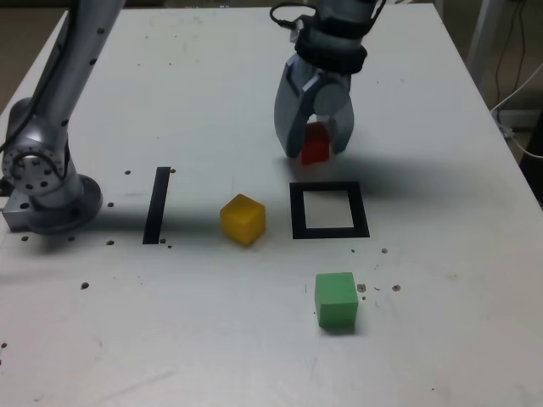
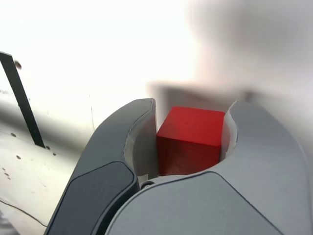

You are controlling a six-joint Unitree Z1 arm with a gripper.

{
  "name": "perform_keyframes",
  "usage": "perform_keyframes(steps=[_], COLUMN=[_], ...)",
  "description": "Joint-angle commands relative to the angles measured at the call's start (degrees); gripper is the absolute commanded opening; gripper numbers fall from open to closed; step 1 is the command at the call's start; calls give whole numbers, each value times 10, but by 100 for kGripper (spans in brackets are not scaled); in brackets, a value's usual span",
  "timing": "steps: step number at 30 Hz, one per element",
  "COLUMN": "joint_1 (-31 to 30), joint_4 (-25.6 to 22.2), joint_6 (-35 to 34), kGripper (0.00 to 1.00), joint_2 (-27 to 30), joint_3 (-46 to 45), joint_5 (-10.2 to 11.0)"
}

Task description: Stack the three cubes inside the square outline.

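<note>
Hand (image 1: 315, 151) clamped on red cube (image 1: 315, 146), cube between its jaws, just behind square outline (image 1: 329, 210).

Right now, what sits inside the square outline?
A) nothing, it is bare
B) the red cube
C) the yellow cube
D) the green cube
A: the square outline shows only its white centre; the red cube is clamped in the gripper beyond it, the yellow cube lies to the exterior view's left, and the green cube lies nearer the camera.

White table (image 1: 212, 93), yellow cube (image 1: 243, 219), green cube (image 1: 336, 299), square outline (image 1: 328, 210), black strip (image 1: 157, 204)
</note>
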State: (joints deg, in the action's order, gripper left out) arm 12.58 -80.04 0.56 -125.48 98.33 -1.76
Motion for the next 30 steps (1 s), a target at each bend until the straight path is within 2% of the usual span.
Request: perform_keyframes(steps=[1,12,30], joint_1=[-24,-96,-104], joint_4=[-2,0,26], joint_6=[-3,-12,-13], kGripper=[24,24,24], joint_2=[6,10,-5], joint_3=[0,-9,-16], joint_5=[-3,-9,-6])
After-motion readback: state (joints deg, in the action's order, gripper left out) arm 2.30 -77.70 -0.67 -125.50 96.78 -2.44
